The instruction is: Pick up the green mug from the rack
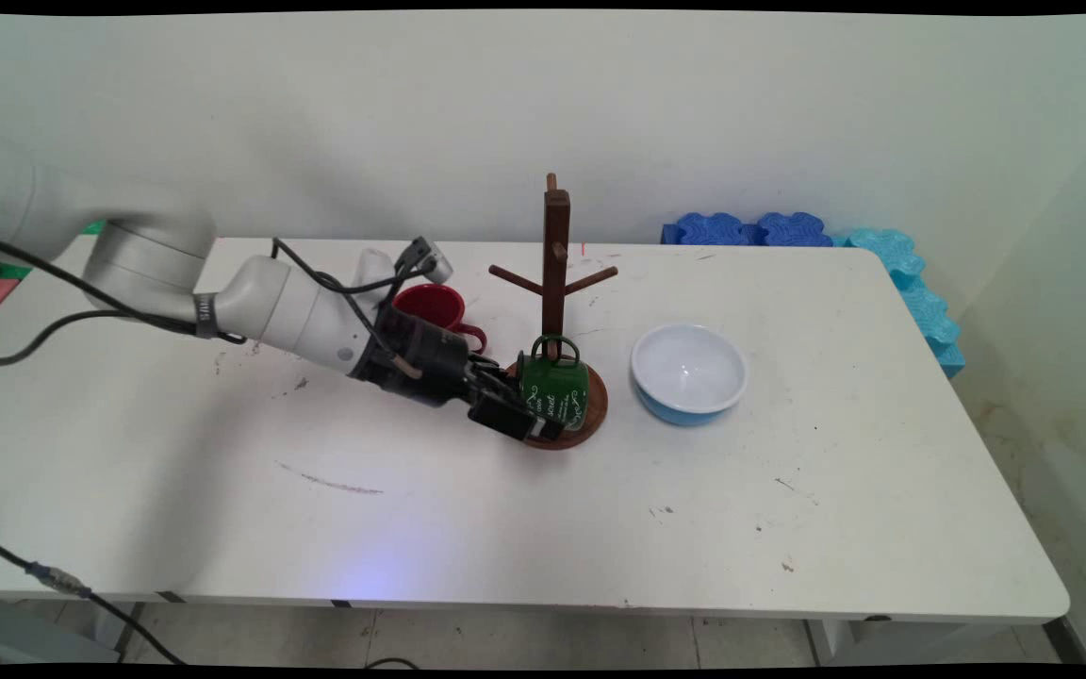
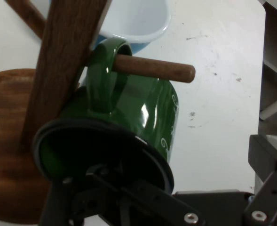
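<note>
A green mug [image 1: 554,391] hangs by its handle on a low peg [image 2: 157,70] of the wooden mug tree [image 1: 556,264], just above the tree's round base [image 1: 590,415]. Its dark mouth [image 2: 96,150] faces the hand. My gripper [image 1: 515,407] reaches in low from the left, right at the mug's rim. In the hand view, one finger [image 2: 270,188] stands far off to the right of the mug [image 2: 147,113], while the other side's linkage lies at the rim. The gripper [image 2: 162,193] looks open, with the mug's wall between the fingers.
A red mug [image 1: 430,306] stands behind the arm's wrist. A white bowl with a blue outside [image 1: 689,372] sits right of the tree. Blue foam pieces [image 1: 750,229] and lighter ones [image 1: 920,302] line the table's far right edge. The tree's upper pegs [image 1: 590,278] are bare.
</note>
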Tool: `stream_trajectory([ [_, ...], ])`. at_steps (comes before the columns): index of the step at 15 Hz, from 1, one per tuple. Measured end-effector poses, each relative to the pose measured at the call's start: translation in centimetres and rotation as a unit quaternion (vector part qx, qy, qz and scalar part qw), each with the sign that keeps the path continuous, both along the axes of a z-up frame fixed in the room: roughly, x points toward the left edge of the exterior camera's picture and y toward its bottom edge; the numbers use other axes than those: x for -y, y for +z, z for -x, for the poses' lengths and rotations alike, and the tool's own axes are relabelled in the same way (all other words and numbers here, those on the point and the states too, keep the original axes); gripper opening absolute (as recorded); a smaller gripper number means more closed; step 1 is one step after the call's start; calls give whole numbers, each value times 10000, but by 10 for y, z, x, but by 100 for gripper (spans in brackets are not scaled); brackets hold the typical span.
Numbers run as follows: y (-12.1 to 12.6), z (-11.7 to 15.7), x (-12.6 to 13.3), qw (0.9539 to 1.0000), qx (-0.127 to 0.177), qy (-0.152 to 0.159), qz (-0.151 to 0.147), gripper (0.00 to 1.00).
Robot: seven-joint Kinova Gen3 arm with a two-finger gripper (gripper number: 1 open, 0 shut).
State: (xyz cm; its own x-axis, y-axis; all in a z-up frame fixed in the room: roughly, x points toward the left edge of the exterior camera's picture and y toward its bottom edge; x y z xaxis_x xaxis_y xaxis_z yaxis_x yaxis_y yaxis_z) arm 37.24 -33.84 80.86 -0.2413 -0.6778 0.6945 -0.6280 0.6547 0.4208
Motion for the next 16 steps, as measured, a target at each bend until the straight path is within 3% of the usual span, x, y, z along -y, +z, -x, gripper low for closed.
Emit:
stream_trajectory([
  [13, -15, 15, 18, 9999, -63, -147, -19, 100],
  [14, -15, 15, 19, 9999, -66, -140, -16, 0],
  [16, -15, 16, 21, 9999, -71, -130, -11, 0],
])
